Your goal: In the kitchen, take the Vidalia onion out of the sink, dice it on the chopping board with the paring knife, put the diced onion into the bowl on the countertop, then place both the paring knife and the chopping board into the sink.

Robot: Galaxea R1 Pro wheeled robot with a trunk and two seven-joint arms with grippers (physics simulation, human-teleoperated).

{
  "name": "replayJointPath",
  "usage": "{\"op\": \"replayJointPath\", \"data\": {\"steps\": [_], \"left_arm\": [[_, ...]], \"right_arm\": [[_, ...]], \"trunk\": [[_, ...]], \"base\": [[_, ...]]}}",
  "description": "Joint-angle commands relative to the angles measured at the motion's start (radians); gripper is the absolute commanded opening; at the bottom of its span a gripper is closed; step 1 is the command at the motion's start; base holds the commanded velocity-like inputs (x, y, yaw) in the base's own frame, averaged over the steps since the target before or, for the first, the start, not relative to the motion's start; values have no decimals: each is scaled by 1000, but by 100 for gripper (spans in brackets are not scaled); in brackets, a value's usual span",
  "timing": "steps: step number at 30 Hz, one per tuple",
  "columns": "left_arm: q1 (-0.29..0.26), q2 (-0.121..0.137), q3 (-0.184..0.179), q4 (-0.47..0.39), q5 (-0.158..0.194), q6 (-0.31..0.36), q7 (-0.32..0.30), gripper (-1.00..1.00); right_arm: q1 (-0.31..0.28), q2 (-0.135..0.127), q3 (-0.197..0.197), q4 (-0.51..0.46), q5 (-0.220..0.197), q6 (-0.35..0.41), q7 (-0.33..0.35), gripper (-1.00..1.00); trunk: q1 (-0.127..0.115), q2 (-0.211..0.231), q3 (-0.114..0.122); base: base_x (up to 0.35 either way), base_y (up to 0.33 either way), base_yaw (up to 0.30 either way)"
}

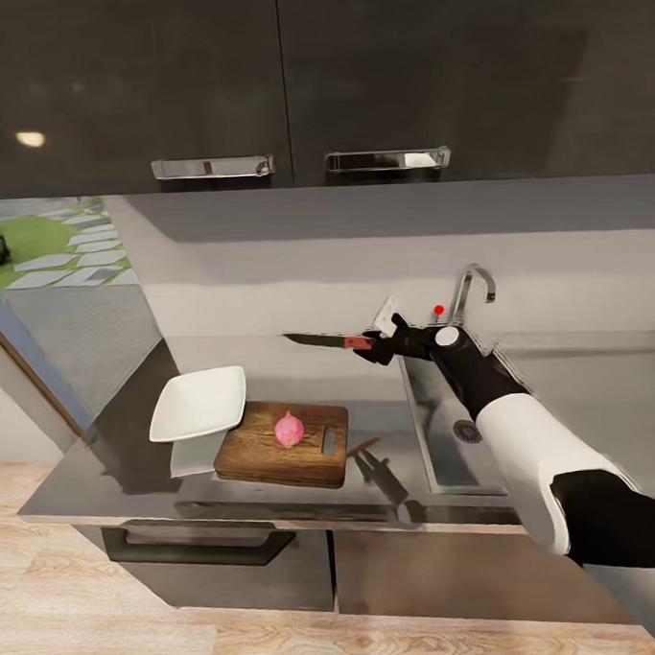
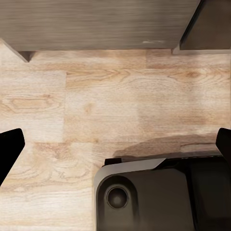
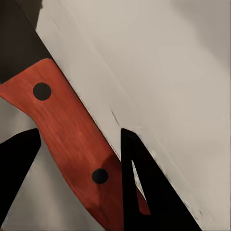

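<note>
Pinching the paring knife [image 1: 330, 341] by its handle, the right gripper [image 1: 375, 345] holds it high above the countertop's [image 1: 114, 473] back edge; a loose grip could drop it. A skewed descent might knock the Vidalia onion [image 1: 289, 429] off the chopping board [image 1: 262, 456]; the left gripper [image 2: 115, 144] hangs spread above the floor [image 2: 115, 96].

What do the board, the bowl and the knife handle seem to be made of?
Board: dark brown wood, matte, visible grain. Bowl: smooth white, perhaps ceramic or plastic. Knife handle: reddish-brown with two dark rivets, possibly stained wood.
</note>
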Motion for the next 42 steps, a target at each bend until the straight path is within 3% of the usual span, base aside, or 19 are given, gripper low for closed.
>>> {"op": "replayJointPath", "data": {"steps": [1, 5, 8, 10, 12, 16, 20, 26, 35, 42], "left_arm": [[0, 2, -8, -1, 10, -2, 7, 100], [0, 2, -8, -1, 10, -2, 7, 100], [0, 2, -7, 0, 10, -2, 7, 100], [0, 2, -7, 0, 10, -2, 7, 100], [0, 2, -8, 0, 10, -2, 7, 100], [0, 2, -8, 0, 10, -2, 7, 100], [0, 2, -8, 0, 10, -2, 7, 100], [0, 1, -9, -3, 12, -2, 7, 100], [0, 1, -9, -1, 14, -2, 7, 100], [0, 1, -9, 0, 15, -2, 7, 100]], "right_arm": [[10, 5, -2, -4, 10, -11, -13, -100], [82, 31, -2, -89, 9, -42, -80, -100], [216, 64, -2, -289, 10, -40, -137, -100], [375, 87, -2, -563, 11, 19, -169, -100], [474, 90, -2, -733, 11, 79, -176, -100], [570, 91, -2, -880, 12, 108, -178, -100], [648, 90, -2, -957, 16, 111, -182, -100], [758, 89, 0, -996, 20, 108, -299, -100], [828, 88, 1, -994, 20, 104, -330, -100], [841, 88, 1, -991, 21, 64, -352, -100]], "trunk": [[0, -2, -1], [0, -2, -1], [0, -2, -1], [0, -2, -1], [0, -2, -1], [0, -2, -1], [0, -2, -1], [0, -2, -1], [0, -2, -1], [0, -2, -1]], "base": [[0, 0, 0], [0, 0, 0], [0, 0, 0], [0, 0, 0], [0, 0, 0], [0, 0, 0], [0, 0, 0], [0, 0, 0], [0, 0, 0], [0, 0, 0]]}}
